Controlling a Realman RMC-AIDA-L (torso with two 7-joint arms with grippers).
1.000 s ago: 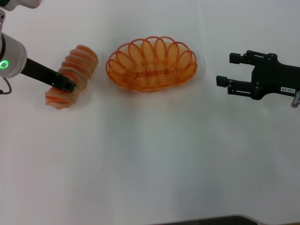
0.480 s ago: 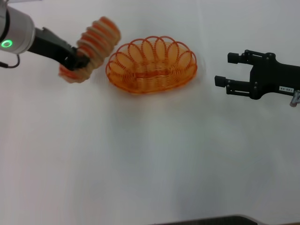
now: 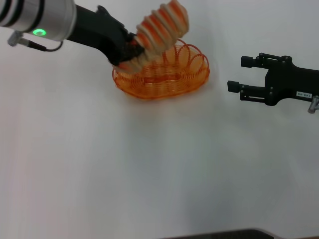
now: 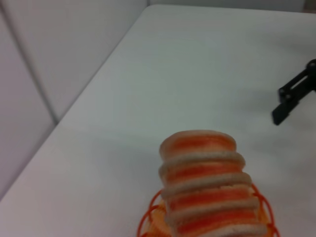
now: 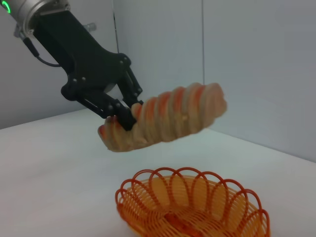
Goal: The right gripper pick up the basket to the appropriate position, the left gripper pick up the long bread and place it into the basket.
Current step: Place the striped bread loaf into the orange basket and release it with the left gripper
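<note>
Two end effectors showed over the white table [image 3: 149, 169], whose nearer stretch carried nothing that took part in the work. Nearest of the working things, on the robot's right, the right end effector [image 3: 238, 73] hung above the table with its two black fingers spread wide and holding nothing; its tips pointed toward the basket but stood well apart from it. The left wrist view caught the same fingers as a small dark shape [image 4: 291, 98] beyond the loaf.

Farther out, near the middle of the table, the basket [image 3: 160, 74] sat upright on the surface, its looped orange rim plain in the right wrist view [image 5: 195, 210]. Nothing lay inside it apart from its own wire bottom.

Above the basket's left part, the left end effector [image 3: 130, 54] was clamped on the lower end of the long bread [image 3: 159, 30]. The right wrist view showed this grip best: the black fingers [image 5: 129, 111] pinched the loaf [image 5: 168, 118] near one end, and the loaf hung clear in the air over the basket, not touching the rim. It was tilted, the free end raised and pointing away from the held end. From the left wrist, the striped bread [image 4: 207, 187] filled the foreground, with a little of the basket rim [image 4: 148, 224] visible beneath it.
</note>
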